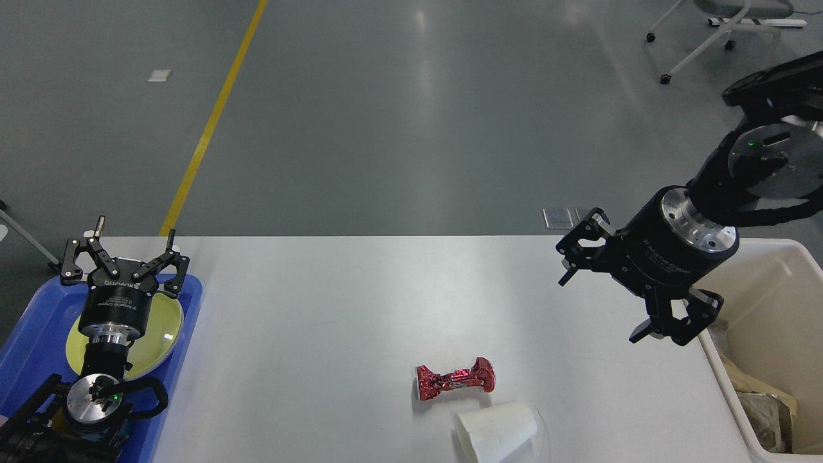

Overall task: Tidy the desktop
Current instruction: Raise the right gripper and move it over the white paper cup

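The white desktop (334,308) fills the lower part of the head view. A crushed red can (454,379) lies near its front middle. A white paper cup (496,430) lies on its side just in front of the can. My right gripper (601,302) hangs open and empty above the desktop's right side, up and to the right of the can. My left gripper (135,244) is open and empty above the blue tray (32,334) at the far left.
A yellow-green plate (161,328) lies in the blue tray under my left arm. A cream-white bin (765,302) with crumpled paper inside stands past the desktop's right edge. A chair base (701,38) stands on the grey floor behind.
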{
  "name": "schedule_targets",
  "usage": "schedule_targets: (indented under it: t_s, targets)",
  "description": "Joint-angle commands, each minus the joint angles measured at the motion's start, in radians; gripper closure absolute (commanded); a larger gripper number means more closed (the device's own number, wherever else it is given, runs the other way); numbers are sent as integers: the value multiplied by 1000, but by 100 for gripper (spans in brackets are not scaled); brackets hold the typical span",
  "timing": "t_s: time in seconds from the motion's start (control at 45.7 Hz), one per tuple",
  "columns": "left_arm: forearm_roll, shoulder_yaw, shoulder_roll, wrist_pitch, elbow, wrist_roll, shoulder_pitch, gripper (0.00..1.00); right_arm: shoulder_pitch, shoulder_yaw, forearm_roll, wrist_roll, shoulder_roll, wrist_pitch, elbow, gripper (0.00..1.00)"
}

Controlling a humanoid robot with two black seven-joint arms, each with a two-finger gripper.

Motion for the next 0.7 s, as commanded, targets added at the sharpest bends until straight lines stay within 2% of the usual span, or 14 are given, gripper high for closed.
schedule_targets:
  t_s: [0.0, 0.153, 0.35, 0.437, 0.525, 0.678]
  targets:
    - [-1, 0, 0, 0, 0, 0, 0, 4, -91, 31, 69, -25, 32, -91, 2, 0]
    - [1, 0, 0, 0, 0, 0, 0, 4, -228, 189, 115, -25, 39, -132, -4, 0]
    - [1, 0, 0, 0, 0, 0, 0, 4, -470, 376, 81, -20, 76, -414, -34, 0]
    - [-1, 0, 0, 0, 0, 0, 0, 4, -560, 426, -7, -17, 84, -483, -47, 0]
    - [-1, 0, 0, 0, 0, 0, 0, 4, -652, 470, -84, -15, 88, -502, -100, 0]
    - [1, 0, 0, 0, 0, 0, 0, 4, -765, 510, -89, -17, 142, -508, -234, 0]
